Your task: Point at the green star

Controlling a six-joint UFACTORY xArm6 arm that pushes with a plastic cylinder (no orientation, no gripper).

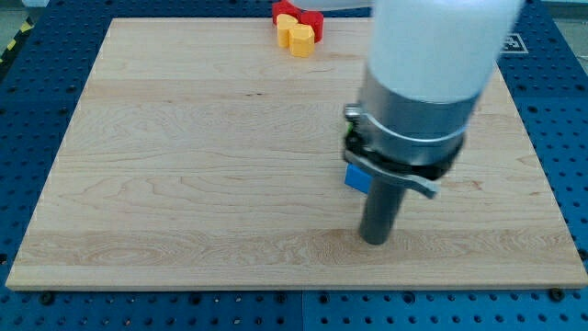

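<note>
Only a sliver of the green star shows in the camera view, just above the blue block; the arm hides the rest of it. My tip (375,239) rests on the wooden board (184,184) at the view's lower right. A blue block (355,177), shape unclear, lies just above and left of the tip, mostly hidden behind the rod and the arm's body. A red block (296,15) and a yellow heart-like block (297,36) lie together at the view's top edge, far from the tip.
The arm's large white and grey body (418,83) covers the board's upper right part. The board lies on a blue perforated table (37,64) that shows around all its edges.
</note>
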